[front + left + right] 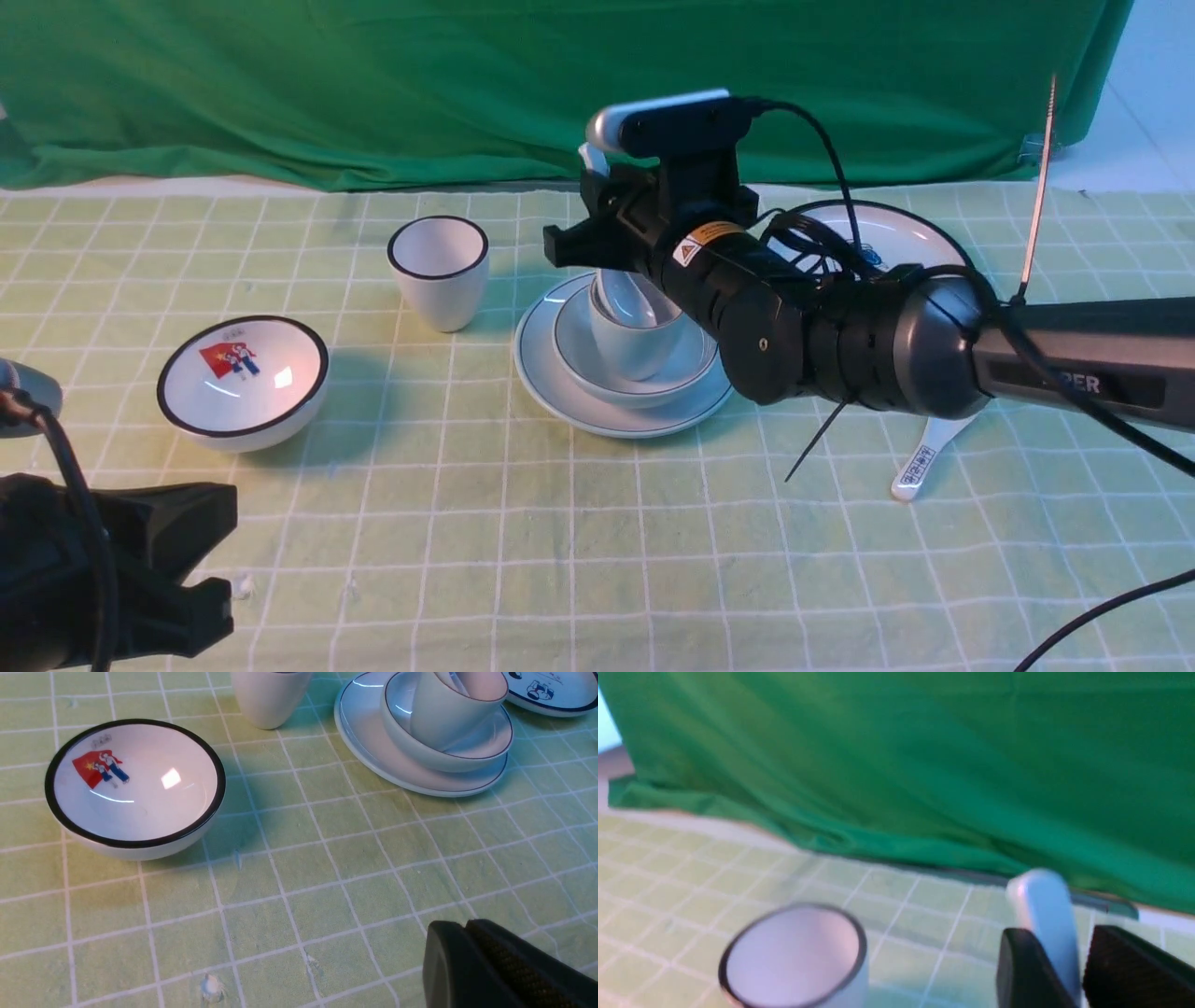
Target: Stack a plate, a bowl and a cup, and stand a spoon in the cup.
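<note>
Right arm [1074,364] reaches in from the right and across centre, forearm roughly level. Right gripper [593,210] opening around the spoon [1043,905] handle, fingers [1027,970] either side. Left gripper [219,560] parked low, near-left; jaws shut on nothing.

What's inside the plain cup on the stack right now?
The spoon stands in the cup, its handle up in the right pincer. Whether its scoop touches bottom is hidden by the cup wall and the right arm.
</note>
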